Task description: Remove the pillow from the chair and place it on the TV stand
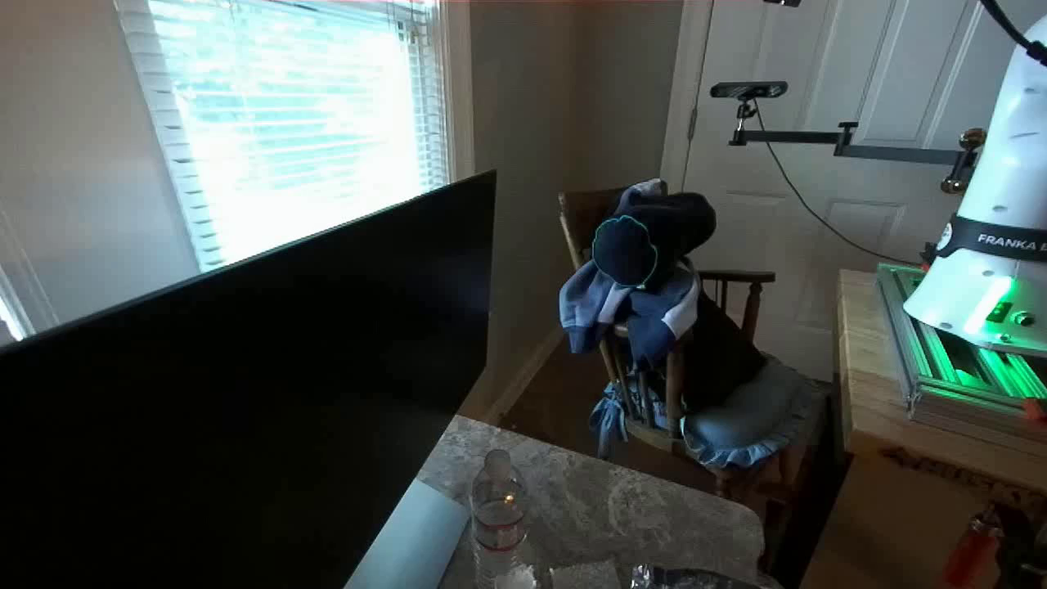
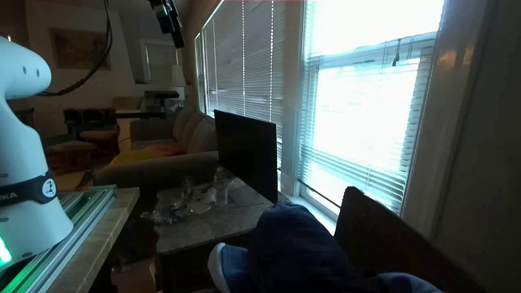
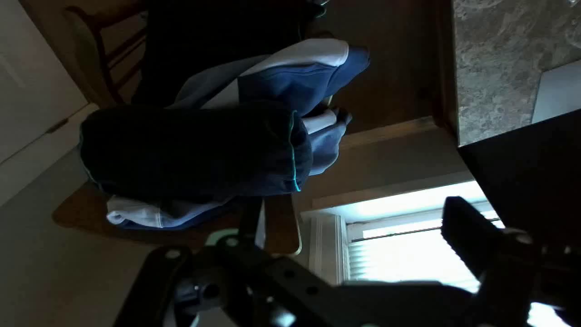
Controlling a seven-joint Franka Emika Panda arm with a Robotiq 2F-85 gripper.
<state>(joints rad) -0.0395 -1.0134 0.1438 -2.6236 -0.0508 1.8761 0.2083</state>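
Observation:
The pillow, a dark bolster with teal piping, lies across the top of the chair back in both exterior views [image 1: 626, 249] [image 2: 291, 240]. It also shows in the wrist view [image 3: 190, 150]. The wooden chair [image 1: 585, 214] carries a blue, white and grey garment [image 1: 589, 303] under the pillow. The TV stand is a grey stone-patterned table [image 1: 630, 507] [image 2: 203, 236], at the right in the wrist view [image 3: 494, 68]. My gripper [image 3: 354, 222] is open with nothing between its fingers. Part of it hangs high in an exterior view [image 2: 167, 22].
A large black TV screen [image 1: 286, 393] stands on the TV stand. A clear bottle [image 1: 497, 515], a pale flat panel [image 1: 421, 523] and loose plastic wrappers [image 2: 183, 203] lie there too. A camera on a bracket [image 1: 748, 90] sticks out near the door. The window [image 2: 362, 110] is behind.

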